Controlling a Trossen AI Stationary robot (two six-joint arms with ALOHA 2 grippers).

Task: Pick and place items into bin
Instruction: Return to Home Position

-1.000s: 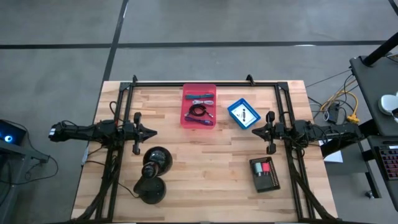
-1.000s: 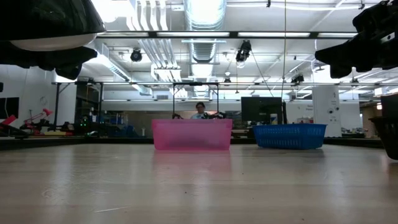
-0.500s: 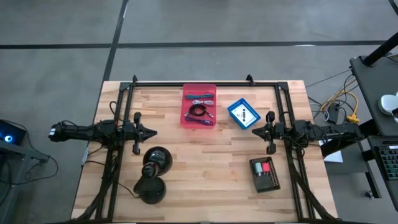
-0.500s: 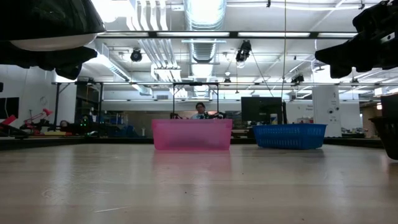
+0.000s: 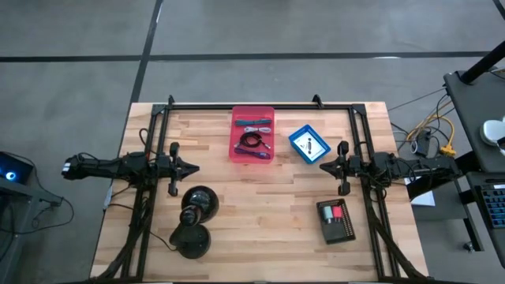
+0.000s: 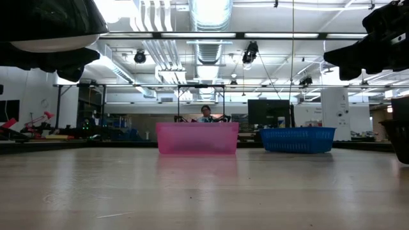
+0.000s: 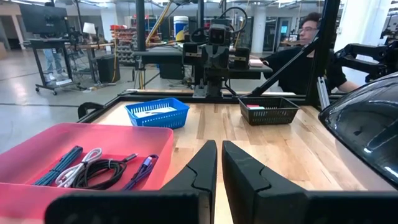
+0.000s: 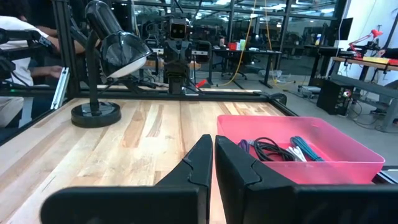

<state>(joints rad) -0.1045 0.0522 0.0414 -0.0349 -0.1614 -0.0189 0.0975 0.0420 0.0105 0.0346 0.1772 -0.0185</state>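
A pink bin (image 5: 252, 132) stands at the table's far middle. It holds a teal cable, a white cable, a black coiled cable (image 7: 102, 175) and a purple cable (image 7: 140, 170), all lying on its floor. To its right a blue bin (image 5: 308, 143) holds a white sheet with a small dark piece on it. A black basket (image 5: 335, 221) near the right near corner holds a pink cube (image 5: 339, 211). My left gripper (image 5: 195, 166) hovers shut left of the bins. My right gripper (image 5: 322, 166) hovers shut beside the blue bin.
A large black lamp (image 5: 195, 221) with a round base and a round shade lies on the near left of the table, close to my left gripper. Black frame rails run along the far edge and both sides. Bare wood lies between the two grippers.
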